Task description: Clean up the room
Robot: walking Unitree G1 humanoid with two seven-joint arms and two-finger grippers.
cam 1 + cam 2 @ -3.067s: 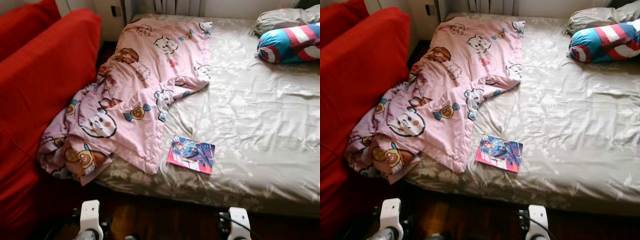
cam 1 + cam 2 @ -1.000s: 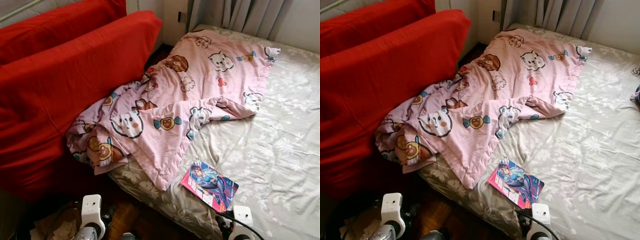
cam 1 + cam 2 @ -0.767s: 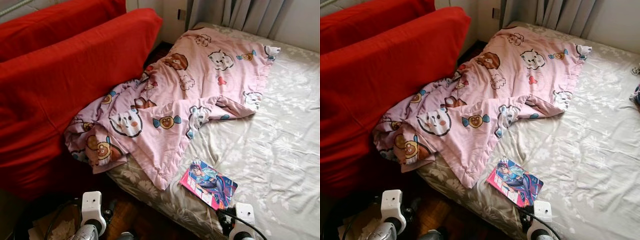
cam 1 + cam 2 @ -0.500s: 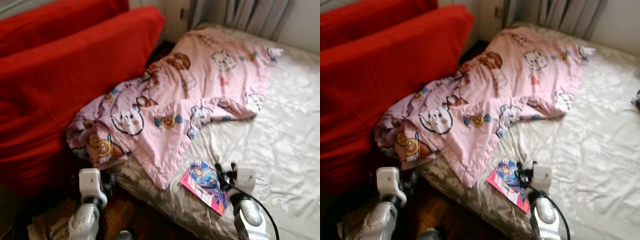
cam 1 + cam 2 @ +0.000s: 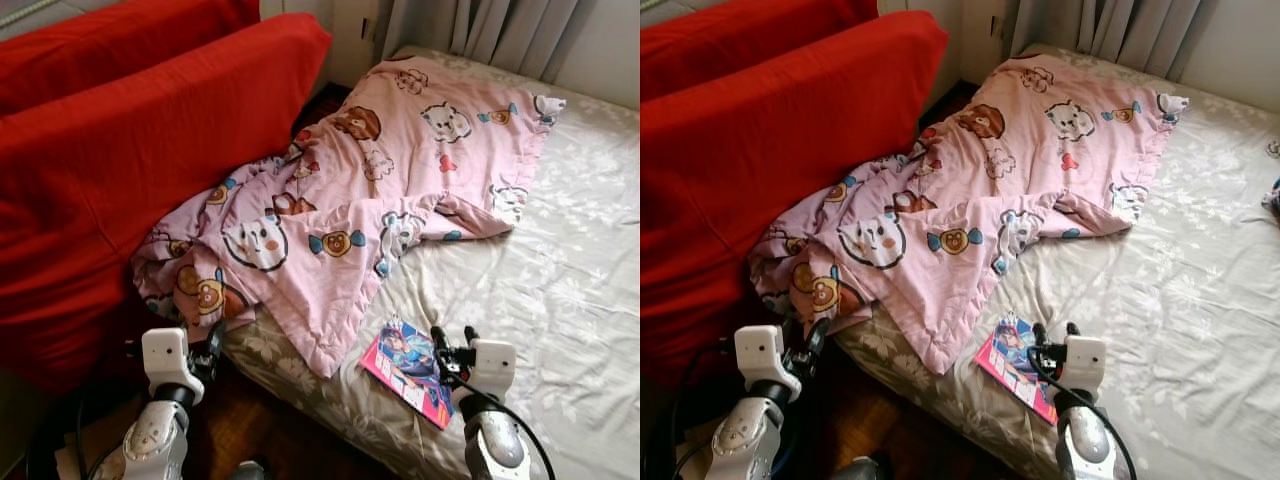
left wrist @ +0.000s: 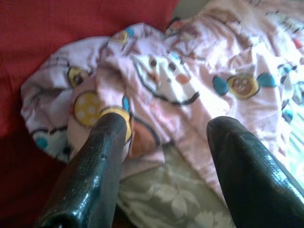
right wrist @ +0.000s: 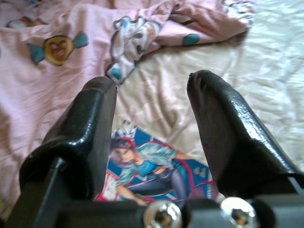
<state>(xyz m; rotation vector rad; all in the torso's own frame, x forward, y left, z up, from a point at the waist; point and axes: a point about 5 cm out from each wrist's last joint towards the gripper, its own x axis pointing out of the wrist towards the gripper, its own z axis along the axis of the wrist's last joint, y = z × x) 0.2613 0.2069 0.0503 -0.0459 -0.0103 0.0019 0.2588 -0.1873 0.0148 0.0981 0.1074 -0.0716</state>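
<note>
Currently the target looks like the thin glossy magazine with a pink-and-blue comic cover (image 5: pixel 411 368), lying flat on the grey-beige floral bed sheet (image 5: pixel 560 300) near the bed's front edge, just beside the lower hem of the crumpled pink cartoon-print quilt (image 5: pixel 340 220) but not under it. Right gripper (image 5: pixel 451 338) sits at the magazine's right end, low and close, fingers spread with nothing between them; in the right wrist view the cover (image 7: pixel 156 173) lies straight ahead between the two black fingers (image 7: pixel 90 123). Contact with the cover: can't tell. Left gripper (image 5: pixel 213 342) is off the bed's corner, aimed at the bunched quilt end that hangs down against the big red cushion (image 5: pixel 130 150); fingers also spread, holding nothing, quilt fold (image 6: pixel 156 80) framed between them. My read: approach step for the pickup, grasp not yet made. Next move probably needs the right fingers to get one tip under the magazine's edge — it's flat on a soft sheet, so a straight top-down pinch likely slides or grabs sheet. The quilt is a separate job for both arms. Grey curtains (image 5: pixel 470 25) hang at the far side of the bed.
</note>
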